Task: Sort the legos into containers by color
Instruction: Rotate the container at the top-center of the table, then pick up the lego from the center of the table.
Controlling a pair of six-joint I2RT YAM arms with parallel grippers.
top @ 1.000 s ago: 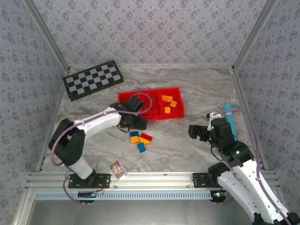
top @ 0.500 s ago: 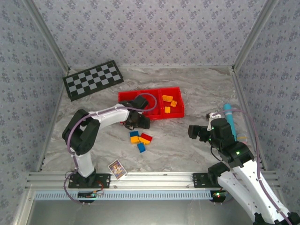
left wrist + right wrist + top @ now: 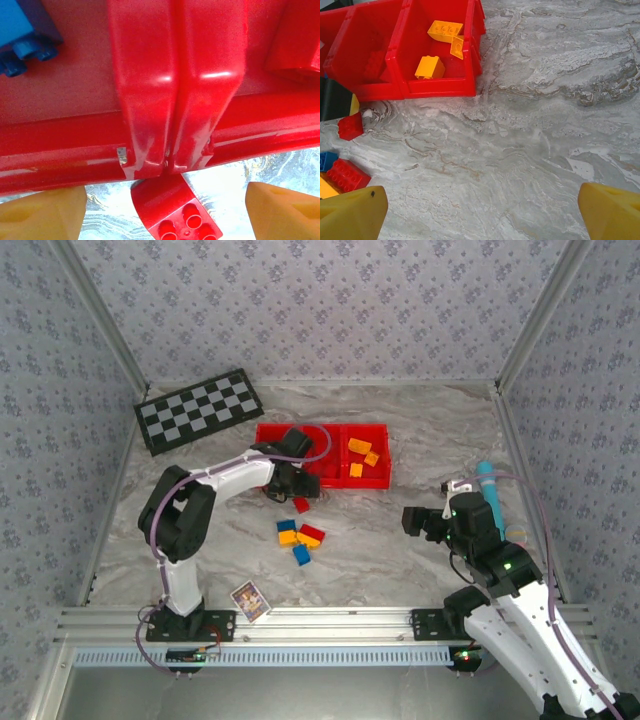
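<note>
Left gripper [image 3: 162, 212] is hovering, fingers apart, astride red lego [image 3: 175, 220] just beside tray [image 3: 60, 150] near wall, mid-worktop; right gripper [image 3: 481, 212] is hanging wide apart near worktop's right edge; orange legos [image 3: 440, 31] are sitting in right compartment.

bright, even light; glare streaks the close, blurred tray [image 3: 150, 75].

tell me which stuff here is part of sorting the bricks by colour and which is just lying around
Part of the job:
- red tray
- orange bricks already in its right compartment
- loose bricks in front of it: blue, red, orange

Just lying about:
- checkerboard
- picture card
- teal pen-like thing
</note>
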